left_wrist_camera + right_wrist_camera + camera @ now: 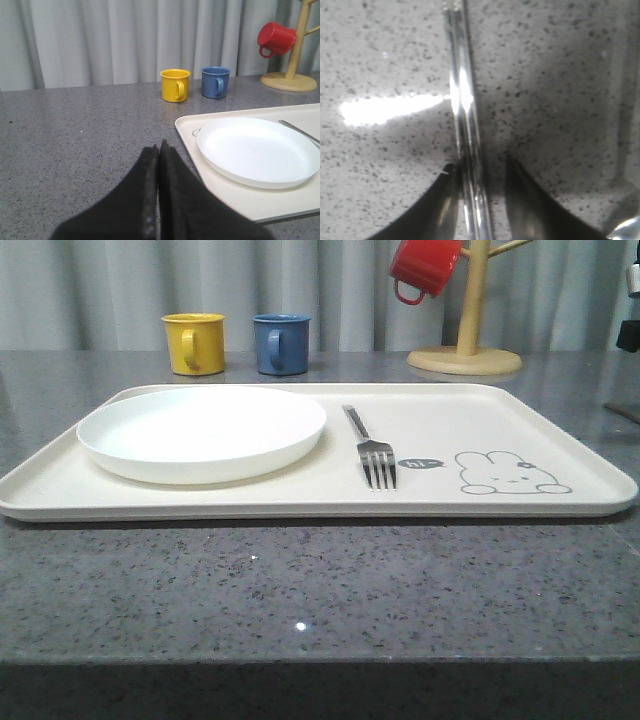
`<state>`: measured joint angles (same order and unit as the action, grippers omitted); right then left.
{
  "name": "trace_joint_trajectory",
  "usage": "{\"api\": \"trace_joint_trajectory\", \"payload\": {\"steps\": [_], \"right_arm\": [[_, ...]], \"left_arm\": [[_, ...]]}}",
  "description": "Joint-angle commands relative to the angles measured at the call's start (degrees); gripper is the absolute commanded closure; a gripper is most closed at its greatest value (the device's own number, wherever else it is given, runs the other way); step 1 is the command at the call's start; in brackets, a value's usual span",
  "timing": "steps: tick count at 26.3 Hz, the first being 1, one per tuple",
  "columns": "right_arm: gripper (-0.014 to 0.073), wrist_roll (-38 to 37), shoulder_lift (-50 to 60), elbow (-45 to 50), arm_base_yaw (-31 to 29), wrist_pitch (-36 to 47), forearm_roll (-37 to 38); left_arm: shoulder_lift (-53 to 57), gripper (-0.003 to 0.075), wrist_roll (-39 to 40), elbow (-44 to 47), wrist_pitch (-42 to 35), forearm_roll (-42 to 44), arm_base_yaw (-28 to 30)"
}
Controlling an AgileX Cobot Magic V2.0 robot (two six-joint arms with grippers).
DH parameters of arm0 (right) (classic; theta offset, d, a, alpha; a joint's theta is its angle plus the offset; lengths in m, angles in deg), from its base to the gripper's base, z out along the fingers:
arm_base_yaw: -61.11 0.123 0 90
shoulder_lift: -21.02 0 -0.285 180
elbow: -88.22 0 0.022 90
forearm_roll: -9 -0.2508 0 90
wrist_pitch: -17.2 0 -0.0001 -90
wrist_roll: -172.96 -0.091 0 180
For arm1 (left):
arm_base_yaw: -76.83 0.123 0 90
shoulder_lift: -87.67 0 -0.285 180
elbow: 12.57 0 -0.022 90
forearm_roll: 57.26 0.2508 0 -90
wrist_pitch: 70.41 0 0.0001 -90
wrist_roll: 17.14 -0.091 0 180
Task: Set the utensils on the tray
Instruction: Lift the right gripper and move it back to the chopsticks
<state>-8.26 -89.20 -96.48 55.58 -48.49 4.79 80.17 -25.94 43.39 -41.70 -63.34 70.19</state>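
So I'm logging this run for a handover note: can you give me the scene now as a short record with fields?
tray: cream, on the grey counter
plate: white, on the tray's left part
fork: on the tray, right of the plate, tines toward the camera
left tool: shut, empty, above the counter left of the tray
right tool: fingers astride slim silver utensils lying on the counter; grip not yet certain
mugs: yellow, blue, red on the wooden rack

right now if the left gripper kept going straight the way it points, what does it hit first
Probably nothing soon: the shut left gripper points over bare grey countertop toward the curtain. The yellow mug and tray sit off to one side, though depth is hard to judge.
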Motion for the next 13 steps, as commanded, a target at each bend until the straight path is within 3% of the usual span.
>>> {"api": "trace_joint_trajectory", "payload": {"steps": [1,4,13], "right_arm": [[0.0482,0.6,1.8,-1.1,-0.2,0.2,-0.5],[0.0544,0.6,2.6,-1.1,-0.2,-0.4,-0.5],[0.054,-5.3,10.7,-4.9,2.0,-5.0,-0.5]], "left_arm": [[-0.5,0.0738,0.7,-1.4,-4.4,-0.9,0.2],[-0.5,0.0738,0.7,-1.4,-4.4,-0.9,0.2],[-0.5,0.0738,0.7,-1.4,-4.4,-0.9,0.2]]}}
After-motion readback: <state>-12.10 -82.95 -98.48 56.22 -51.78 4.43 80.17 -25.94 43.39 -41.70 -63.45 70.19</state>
